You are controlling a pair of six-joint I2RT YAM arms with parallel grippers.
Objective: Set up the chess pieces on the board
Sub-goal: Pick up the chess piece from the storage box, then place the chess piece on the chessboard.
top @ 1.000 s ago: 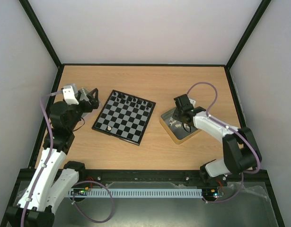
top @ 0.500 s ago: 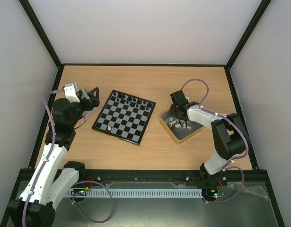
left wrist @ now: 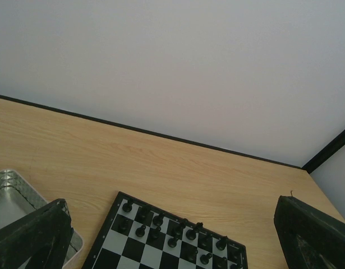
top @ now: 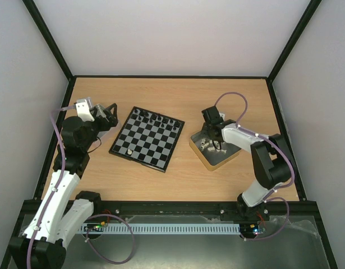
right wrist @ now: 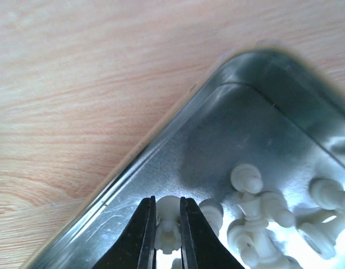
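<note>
Cream chessman [right wrist: 168, 221] sits half hidden in right claw [right wrist: 167, 202].

A robotics lab cell: 2 arms [top: 57, 193] bolted to a wooden table [top: 172, 95], boxed by white panels [top: 172, 33].

A light wooden worktop [top: 178, 95] fills the middle of the top view, edged by a thin black frame [top: 171, 76]. Plain pale walls [top: 172, 33] rise behind it and at both sides, evenly lit. Along the bottom runs a white slotted strip [top: 178, 228] over what looks like grey metal sheet [top: 178, 252].
</note>
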